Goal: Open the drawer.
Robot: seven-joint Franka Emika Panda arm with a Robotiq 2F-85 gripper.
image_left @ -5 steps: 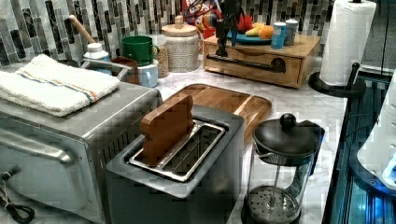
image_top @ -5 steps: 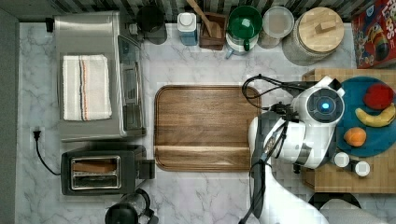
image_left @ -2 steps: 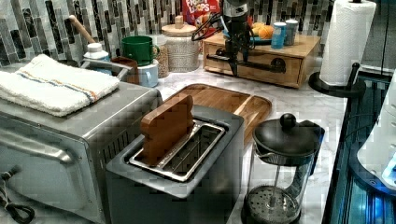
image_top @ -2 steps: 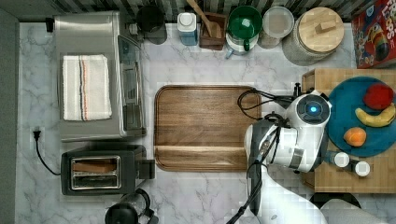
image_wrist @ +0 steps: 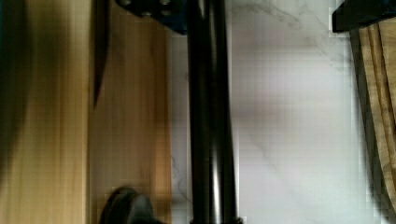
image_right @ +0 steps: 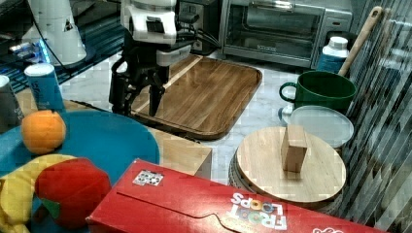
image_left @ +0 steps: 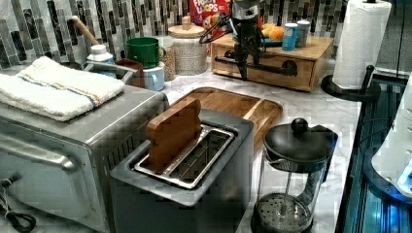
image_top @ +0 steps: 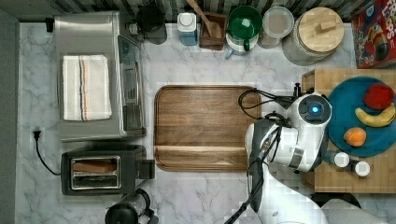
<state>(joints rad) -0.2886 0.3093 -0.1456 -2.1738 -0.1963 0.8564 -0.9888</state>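
Note:
The drawer (image_left: 302, 74) is a shallow light-wood box at the back of the counter, with a long black bar handle (image_left: 273, 68) across its front. It looks closed. My gripper (image_left: 243, 73) hangs down right in front of it, near the middle of the handle. In the wrist view the handle (image_wrist: 210, 112) runs between the two dark fingers, close to the finger (image_wrist: 154, 11) on the drawer's side, with the drawer front (image_wrist: 126, 121) beside it. The gripper (image_wrist: 259, 14) is open. In the right view its fingers (image_right: 119, 99) spread above the counter.
A brown cutting board (image_top: 203, 126) lies just beside the gripper. On the drawer box sits a blue plate (image_top: 345, 116) with fruit, plus small cans (image_top: 341, 159). A toaster (image_top: 105, 170), toaster oven (image_top: 93, 74), French press (image_left: 291, 179) and paper towel roll (image_left: 362, 43) stand around.
The arm has shifted off the box top toward the cutting board and come down, bringing the gripper from above the box to handle height in front of the drawer.

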